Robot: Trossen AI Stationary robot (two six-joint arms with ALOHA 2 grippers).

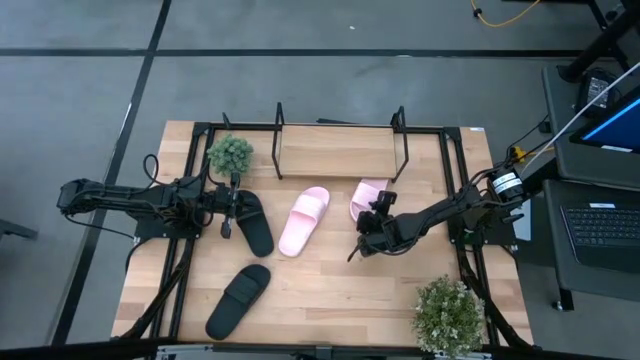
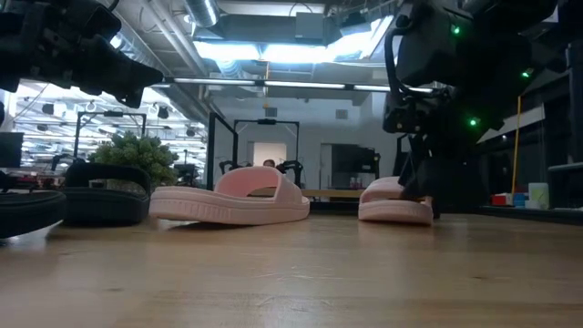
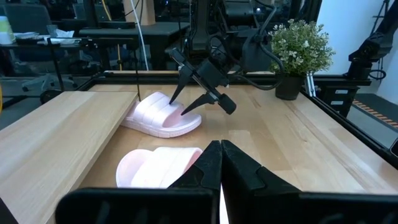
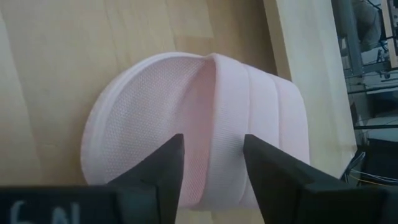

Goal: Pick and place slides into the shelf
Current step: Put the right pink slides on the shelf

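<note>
Two pale pink slides lie sole-down on the table, one at the middle (image 1: pixel 303 220) and one to its right (image 1: pixel 368 198), both in front of the shelf (image 1: pixel 340 150). My right gripper (image 4: pixel 211 165) is open and slants down over the right pink slide (image 4: pixel 193 118). One finger is over the footbed and the other over the strap. Two black slides lie at the left (image 1: pixel 252 222) and near left (image 1: pixel 238 300). My left gripper (image 1: pixel 228 215) is shut and hovers beside the far black slide. My right gripper straddles the strap's edge (image 4: pixel 214 124) where it meets the open footbed, coming slanting down from the table's near right. Whether either finger (image 3: pixel 186 107) touches the strap, I cannot tell. The slide lies flat on the table (image 2: pixel 396 205).
A small potted plant (image 1: pixel 230 153) stands left of the shelf, and another (image 1: pixel 450 315) at the near right corner. The black frame rails (image 1: pixel 455 180) run along the table's sides. Bare wood lies between the slides and the near edge.
</note>
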